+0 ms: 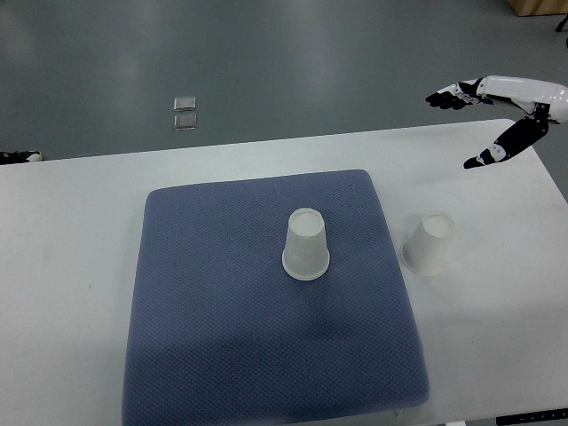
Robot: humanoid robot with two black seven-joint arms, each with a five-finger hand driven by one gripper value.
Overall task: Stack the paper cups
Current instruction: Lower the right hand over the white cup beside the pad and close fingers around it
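White paper is the material of the two cups here, and both stand upside down. The first paper cup (pixel 306 245) stands on the blue mat (pixel 222 319), a little toward two o'clock from the mat's middle. The second paper cup (pixel 428 243) stands on the bare white table (pixel 71 240), just beside the mat's right edge, at three o'clock from the first cup and apart from it. There is one mat, with a fine woven texture, and it covers the middle of the table.

One hand shows clearly: the right hand (pixel 484 120) hangs at the one o'clock corner, above the table's far edge, with fingers spread and thumb apart, holding nothing. At nine o'clock a small dark part (pixel 18 156) shows at the picture's edge; I cannot tell its state.

Beyond the table is a grey floor (pixel 311 62), with two small square marks (pixel 185 113) on it.
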